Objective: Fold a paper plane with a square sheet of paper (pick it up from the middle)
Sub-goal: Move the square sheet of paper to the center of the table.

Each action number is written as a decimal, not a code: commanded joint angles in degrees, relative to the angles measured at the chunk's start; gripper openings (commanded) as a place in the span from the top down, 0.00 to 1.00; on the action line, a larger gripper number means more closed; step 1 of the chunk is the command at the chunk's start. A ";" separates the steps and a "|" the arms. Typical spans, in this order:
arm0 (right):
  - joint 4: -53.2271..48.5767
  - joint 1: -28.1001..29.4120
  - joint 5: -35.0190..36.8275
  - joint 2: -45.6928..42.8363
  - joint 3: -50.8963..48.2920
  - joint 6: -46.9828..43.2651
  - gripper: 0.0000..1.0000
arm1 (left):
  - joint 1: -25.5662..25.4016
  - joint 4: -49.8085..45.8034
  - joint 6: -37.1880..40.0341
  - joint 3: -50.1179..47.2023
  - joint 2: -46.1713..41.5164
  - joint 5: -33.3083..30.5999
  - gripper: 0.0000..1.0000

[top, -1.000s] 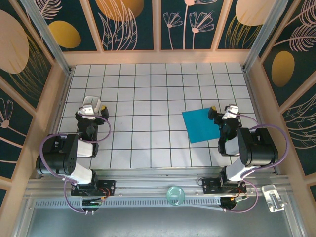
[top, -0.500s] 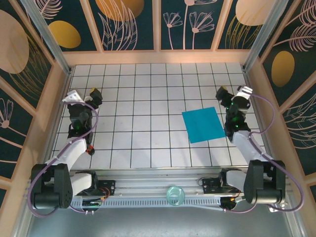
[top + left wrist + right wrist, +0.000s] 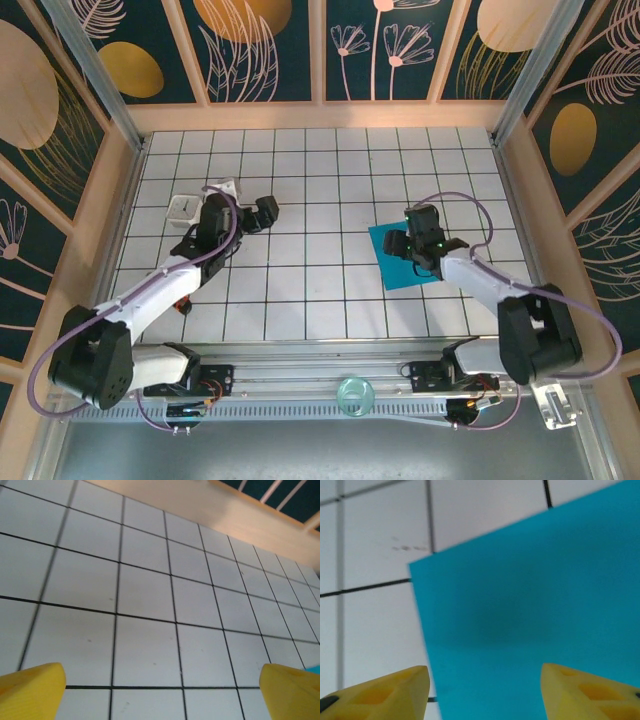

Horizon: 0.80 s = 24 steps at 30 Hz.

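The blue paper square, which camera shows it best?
Top external: the square sheet of paper lies flat there, nearly whole, partly under the right arm. Right wrist shows one corner close up; left wrist, a tiny blue sliver at its edge.

Nothing can be read as a word, number or brand. The small white cube (image 3: 183,208) on the tabletop (image 3: 320,200) bears a tiny dark mark on its top face, perhaps print, too small to make out from overhead. The square sheet of paper (image 3: 398,275) is plain and unmarked.
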 commanded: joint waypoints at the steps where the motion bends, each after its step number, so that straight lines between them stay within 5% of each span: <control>1: -0.33 -1.60 -0.51 5.11 3.65 0.41 0.43 | -0.32 -1.43 -2.06 0.27 1.14 3.34 0.01; 13: -1.21 2.94 -3.83 17.94 9.23 1.23 0.49 | -0.33 -8.95 0.71 4.82 5.36 0.13 0.01; 24: -0.49 19.90 -10.47 32.56 25.12 0.92 0.56 | -0.25 -12.44 -0.60 3.83 -0.09 -3.58 0.01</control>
